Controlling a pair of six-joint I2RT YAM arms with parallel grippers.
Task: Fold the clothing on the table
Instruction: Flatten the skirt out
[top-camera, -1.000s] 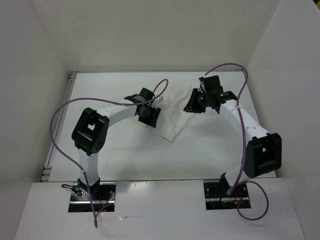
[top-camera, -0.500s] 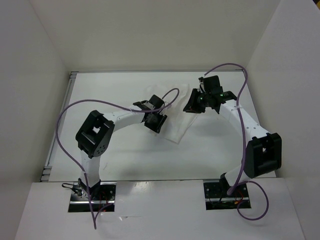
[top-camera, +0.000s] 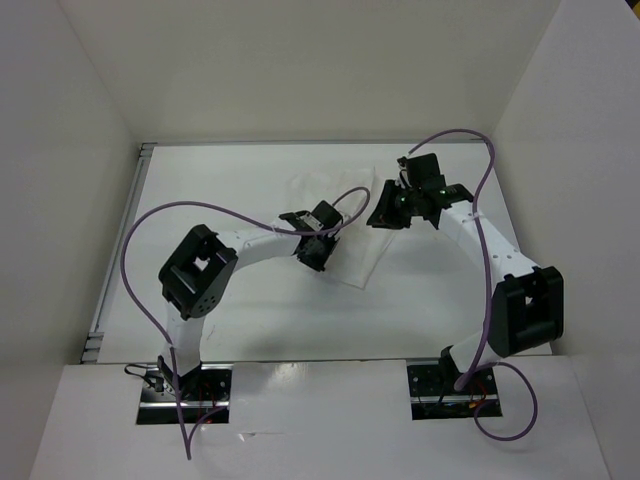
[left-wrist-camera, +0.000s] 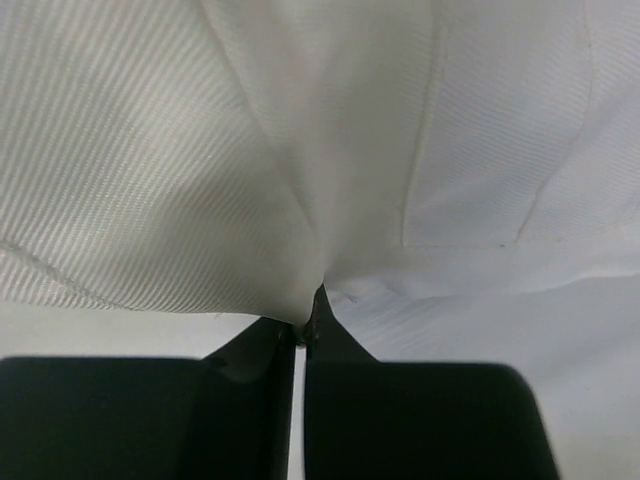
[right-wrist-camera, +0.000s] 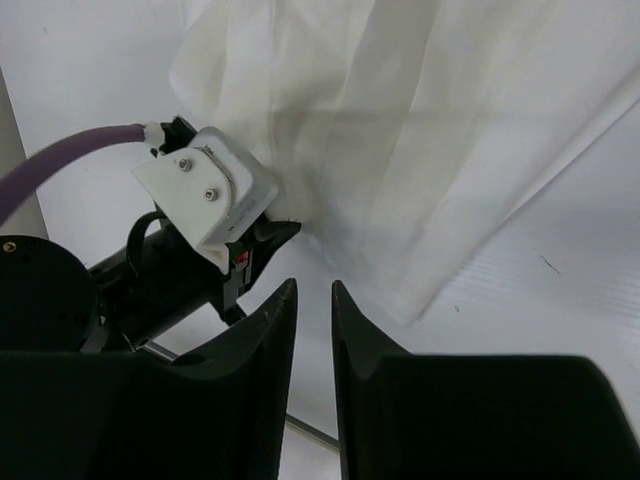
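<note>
The left hand is down on the cloth, at the cloth's 8 o'clock edge. Its two fingers are pressed tight together. They pinch a small fold of the cloth right at their tips. The white cloth bunches up into a point there, and lines in it run out from the pinch toward 12 o'clock. A purple cable loops from the left arm out toward 9 o'clock.

The cloth lies near the middle of the white surface, a little toward 12 o'clock. It sits between the two hands. It is thin and wrinkled and almost the same white as the surface, so its edges are hard to see from the top. One corner points toward 5 o'clock.

The right hand is at the cloth's 2 o'clock side. Its fingers are a little apart, with a thin gap between them. Nothing is in that gap. In its own camera the cloth shows at 12 o'clock, past the fingertips, and I cannot tell if they touch it. The left hand shows there too, at 10 o'clock, touching the cloth's edge.
</note>
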